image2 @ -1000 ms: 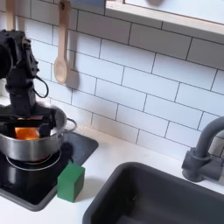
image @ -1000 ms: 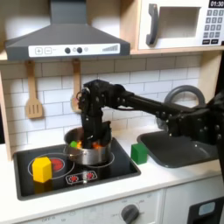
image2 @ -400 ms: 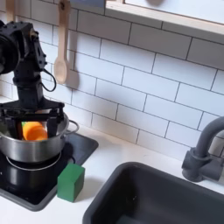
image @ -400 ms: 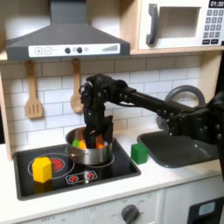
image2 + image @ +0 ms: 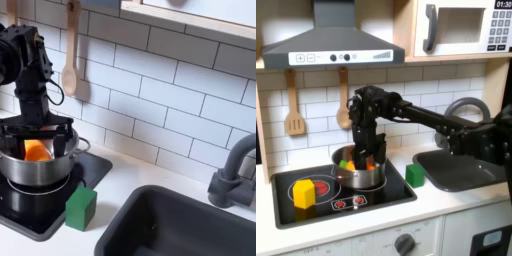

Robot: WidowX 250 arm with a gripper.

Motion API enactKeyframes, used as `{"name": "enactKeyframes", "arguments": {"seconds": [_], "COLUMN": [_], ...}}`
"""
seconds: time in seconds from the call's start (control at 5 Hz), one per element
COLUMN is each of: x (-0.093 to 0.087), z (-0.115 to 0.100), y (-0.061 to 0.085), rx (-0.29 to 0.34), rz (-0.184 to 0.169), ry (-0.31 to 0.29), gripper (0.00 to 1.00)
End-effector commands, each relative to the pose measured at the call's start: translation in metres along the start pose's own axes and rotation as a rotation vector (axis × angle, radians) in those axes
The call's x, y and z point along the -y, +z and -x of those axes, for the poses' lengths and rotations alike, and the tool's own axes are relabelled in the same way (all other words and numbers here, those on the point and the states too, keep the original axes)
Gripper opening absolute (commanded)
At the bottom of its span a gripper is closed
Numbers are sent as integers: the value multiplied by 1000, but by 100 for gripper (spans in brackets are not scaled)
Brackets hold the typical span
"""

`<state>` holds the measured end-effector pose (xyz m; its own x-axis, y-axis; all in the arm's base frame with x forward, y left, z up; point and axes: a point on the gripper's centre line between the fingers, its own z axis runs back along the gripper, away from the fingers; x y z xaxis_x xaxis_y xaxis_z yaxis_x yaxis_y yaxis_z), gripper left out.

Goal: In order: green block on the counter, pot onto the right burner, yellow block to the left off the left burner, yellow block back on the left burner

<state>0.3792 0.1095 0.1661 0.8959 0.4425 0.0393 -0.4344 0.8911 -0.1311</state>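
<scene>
Change since earlier frames: gripper (image 5: 359, 152) has risen slightly and pot (image 5: 357, 172) has shifted slightly right against one second ago; almost nothing differs from 0.4 s ago.
Yellow block (image 5: 303, 192): nearest item in the first exterior view, resting on the red burner ring at about 9 o'clock from the pot, well apart from it.
Green block (image 5: 81, 207): on the counter (image 5: 130, 180) at the cooktop's edge, at about 4 o'clock from the pot in the second exterior view; this step looks done.
Pot position: over the burner on the first exterior view's right; its base rests on the cooktop.
Gripper state: jaws set wide inside the pot, fingers (image 5: 70, 131) down below the rim; a firm clamp cannot be confirmed.
Step in hand (judgement): adjusting the pot on that burner.
Method: keep the pot level so the orange food (image 5: 38, 150) stays inside, centre on the ring, then lift clear vertically.
Risk: sideways drift toward 4 o'clock could nudge the green block.
Count: one pot, one green block, one yellow block, one gripper.
Far background: two wooden utensils (image 5: 294, 104) hang on the tiled wall.
</scene>
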Motion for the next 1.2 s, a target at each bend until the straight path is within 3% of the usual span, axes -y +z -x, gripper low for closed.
{"name": "enactKeyframes", "arguments": {"seconds": [0.0, 0.4, 0.8, 1.0], "x": [0, 1, 0, 3], "z": [9, 20, 22, 16], "y": [7, 7, 18, 32], "rx": [11, 7, 43, 116], "rz": [4, 4, 23, 111], "ry": [-5, -17, -29, -34], "gripper": [100, 100, 100, 100]}}
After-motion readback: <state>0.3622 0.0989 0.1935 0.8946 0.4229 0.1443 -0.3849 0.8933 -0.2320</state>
